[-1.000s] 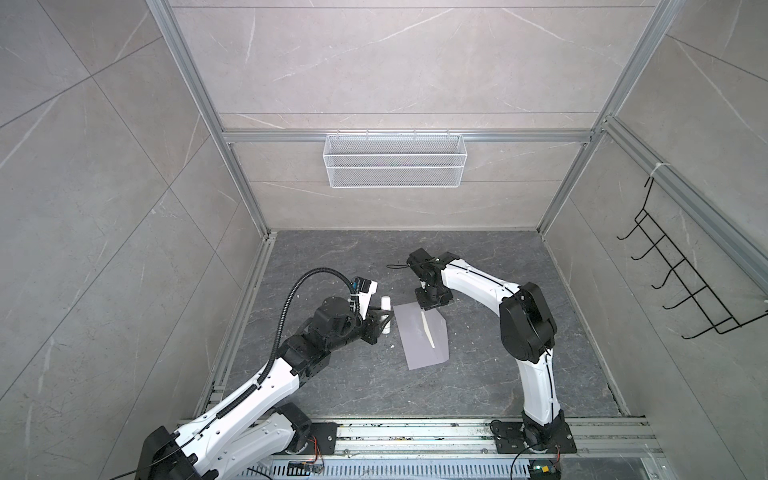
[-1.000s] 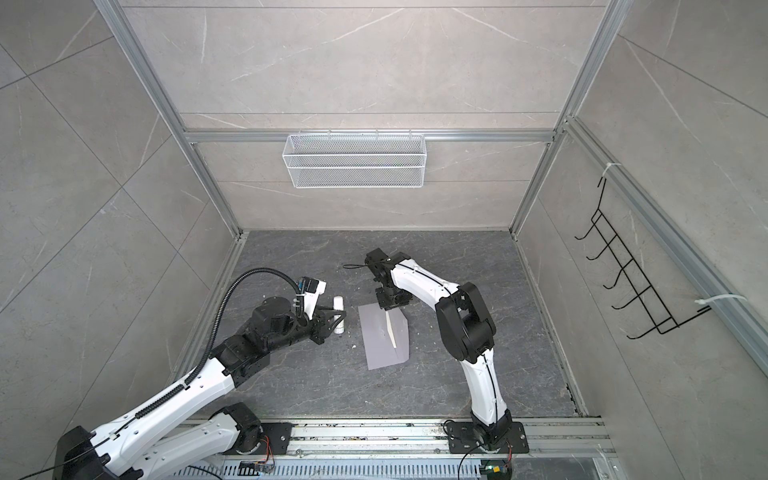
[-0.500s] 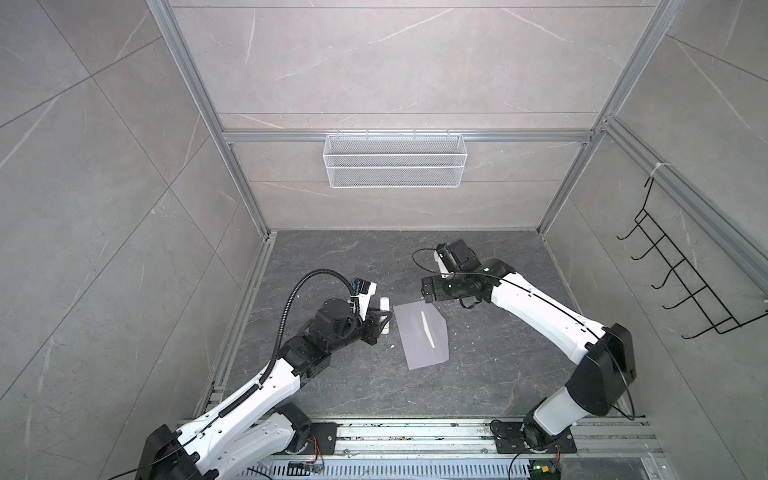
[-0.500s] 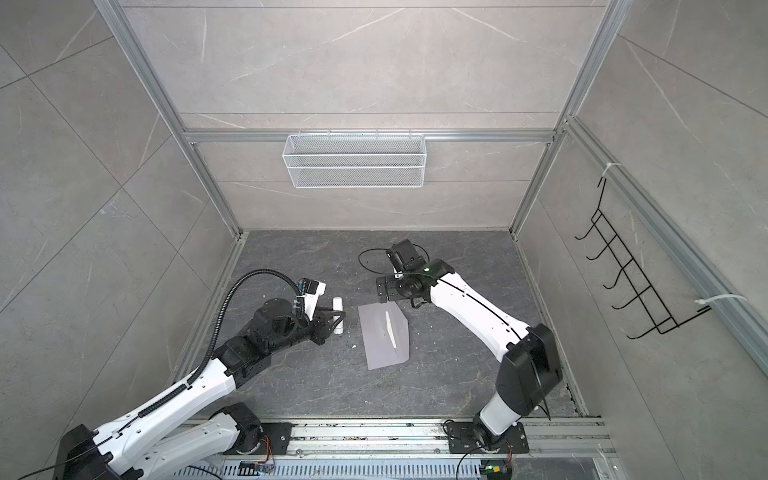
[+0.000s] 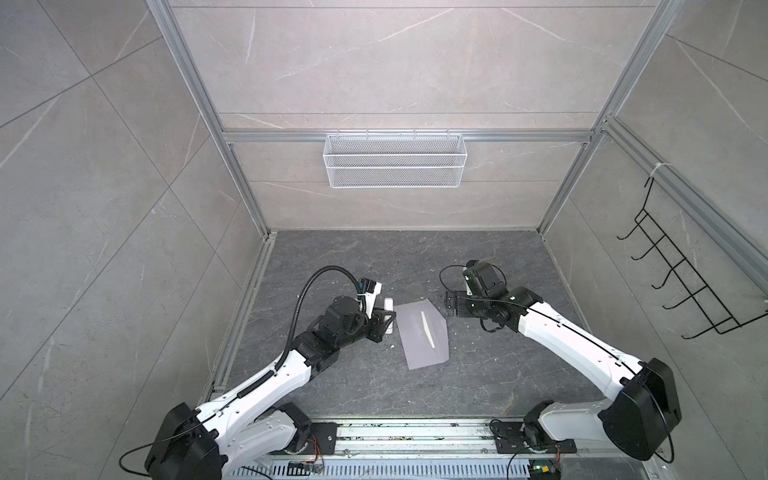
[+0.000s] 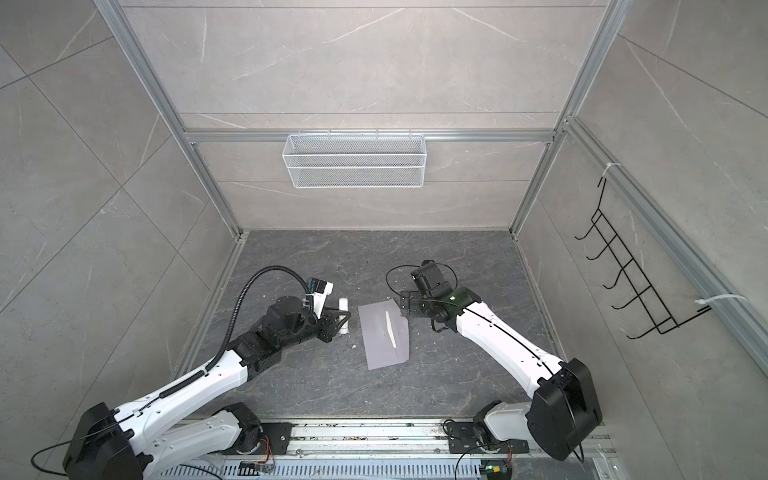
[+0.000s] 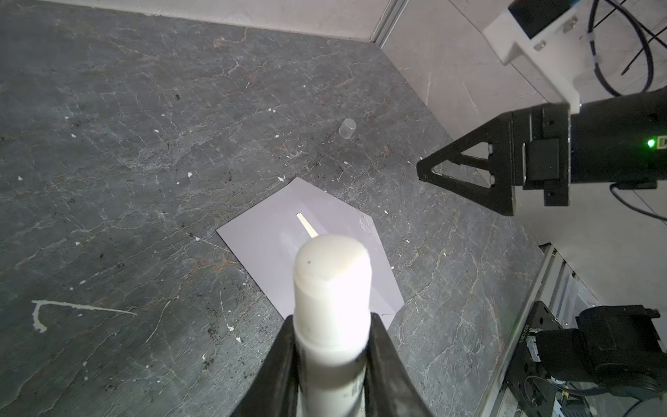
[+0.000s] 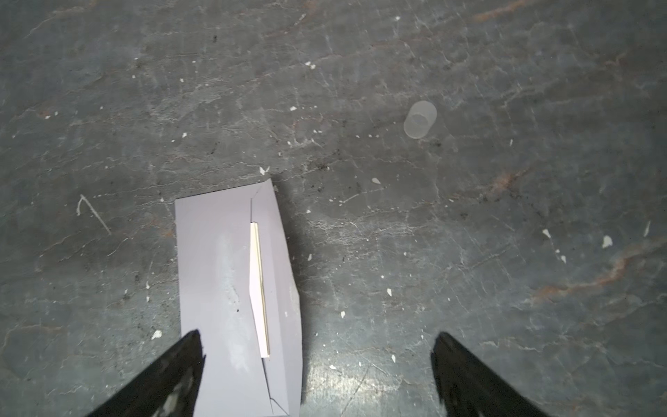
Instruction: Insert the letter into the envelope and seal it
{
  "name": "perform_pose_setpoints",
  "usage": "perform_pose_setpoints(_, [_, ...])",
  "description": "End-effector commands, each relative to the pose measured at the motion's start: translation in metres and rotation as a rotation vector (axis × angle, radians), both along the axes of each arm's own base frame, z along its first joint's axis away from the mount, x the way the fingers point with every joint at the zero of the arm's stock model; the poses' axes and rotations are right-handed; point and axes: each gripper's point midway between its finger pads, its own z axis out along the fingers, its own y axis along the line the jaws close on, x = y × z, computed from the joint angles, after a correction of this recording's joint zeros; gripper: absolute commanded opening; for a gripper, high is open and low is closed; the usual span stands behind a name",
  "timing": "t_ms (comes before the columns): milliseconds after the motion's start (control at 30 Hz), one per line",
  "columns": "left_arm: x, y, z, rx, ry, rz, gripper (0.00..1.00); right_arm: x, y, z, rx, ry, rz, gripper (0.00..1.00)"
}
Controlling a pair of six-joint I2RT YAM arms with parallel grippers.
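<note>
Two grippers, one per arm: left gripper (image 7: 332, 321) pinched narrow on one white glue stick (image 7: 332, 274), bare tip aimed over the envelope (image 7: 274, 245), parked just beside its long edge in both top views. Right gripper (image 8: 317, 335) spread wide and holding nothing, low at the envelope's flap side, one finger (image 8: 169, 382) over the paper, its mate over bare table (image 8: 505, 216). One envelope, lavender-grey, flat on the table, pointed flap folded out. One letter (image 8: 259, 289), tucked inside, showing only as a thin pale strip at the envelope's mouth; from above, the same strip as a short light line (image 5: 428, 330). One small clear cap (image 8: 419, 119) standing upright, clear of the envelope and touching nothing: plain from both wrist views, too small to pick out from above. Only from above: one white wire basket (image 5: 394, 160) on the back wall, one black hook rack (image 5: 681, 282) on the side wall. Bare table on every side of the envelope, walls and front rail well apart from it.
</note>
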Motion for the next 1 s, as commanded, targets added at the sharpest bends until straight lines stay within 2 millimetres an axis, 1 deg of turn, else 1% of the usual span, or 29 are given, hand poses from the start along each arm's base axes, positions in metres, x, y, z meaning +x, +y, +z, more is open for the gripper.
perform_pose_setpoints(0, [0.01, -0.009, 0.004, -0.057, -0.007, 0.009, 0.0, 0.005, -0.006, -0.002, 0.06, -0.035, -0.059, 0.94])
perform_pose_setpoints(67, [0.013, -0.012, -0.005, -0.059, 0.016, 0.013, 0.0, 0.006, -0.008, -0.011, 0.084, -0.014, -0.07, 0.9])
perform_pose_setpoints(167, [0.017, -0.017, -0.018, -0.055, 0.048, 0.018, 0.0, 0.009, -0.011, -0.024, 0.134, 0.012, -0.09, 0.8])
perform_pose_setpoints(233, [0.021, -0.019, -0.027, -0.055, 0.068, 0.029, 0.0, 0.012, -0.013, -0.033, 0.185, 0.036, -0.107, 0.7])
perform_pose_setpoints(400, [0.027, -0.026, -0.048, -0.045, 0.117, 0.036, 0.0, 0.019, -0.012, -0.056, 0.301, 0.103, -0.134, 0.5])
perform_pose_setpoints(500, [0.029, -0.03, -0.059, -0.038, 0.137, 0.036, 0.0, 0.023, -0.011, -0.07, 0.341, 0.14, -0.149, 0.36])
perform_pose_setpoints(600, [0.031, -0.032, -0.068, -0.031, 0.154, 0.038, 0.0, 0.025, -0.01, -0.082, 0.362, 0.168, -0.159, 0.26])
perform_pose_setpoints(900, [0.036, -0.041, -0.09, -0.02, 0.197, 0.029, 0.0, 0.032, 0.003, -0.105, 0.432, 0.228, -0.157, 0.0])
perform_pose_setpoints(967, [0.038, -0.042, -0.094, -0.015, 0.201, 0.03, 0.0, 0.032, 0.006, -0.11, 0.445, 0.241, -0.153, 0.0])
